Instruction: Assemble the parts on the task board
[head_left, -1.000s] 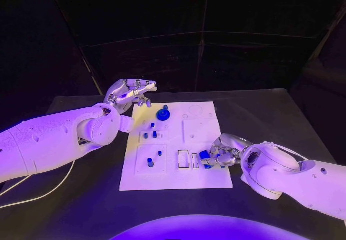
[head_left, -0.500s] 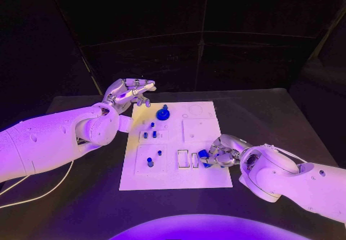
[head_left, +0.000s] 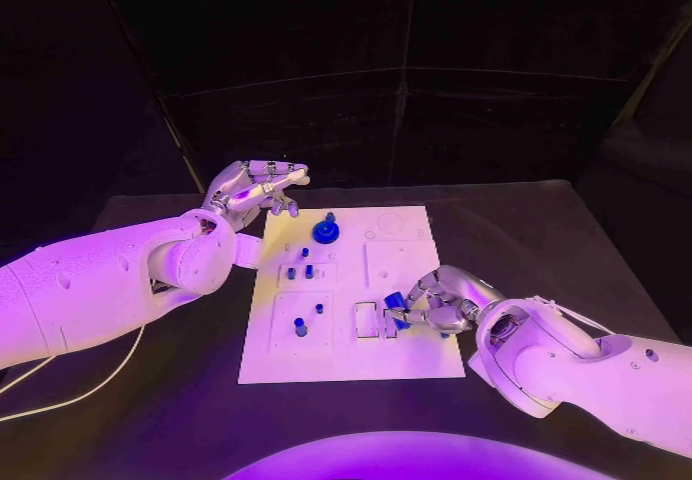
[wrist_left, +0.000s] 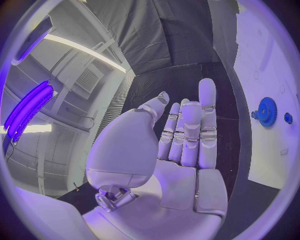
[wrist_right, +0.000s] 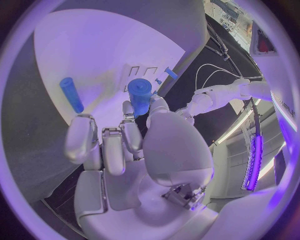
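One blue cylinder (wrist_right: 139, 96) is pinched in the right hand (wrist_right: 125, 145) over the task board (head_left: 411, 355); the left hand (wrist_left: 181, 145) hovers empty, fingers apart.

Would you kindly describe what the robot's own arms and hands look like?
Both arms are bulky, smooth white shells with rounded joints and small dark screw holes. A thin pale cable trails under the left arm. The left hand and right hand are silver, many-fingered, with segmented metal fingers and smooth pale palm plates.
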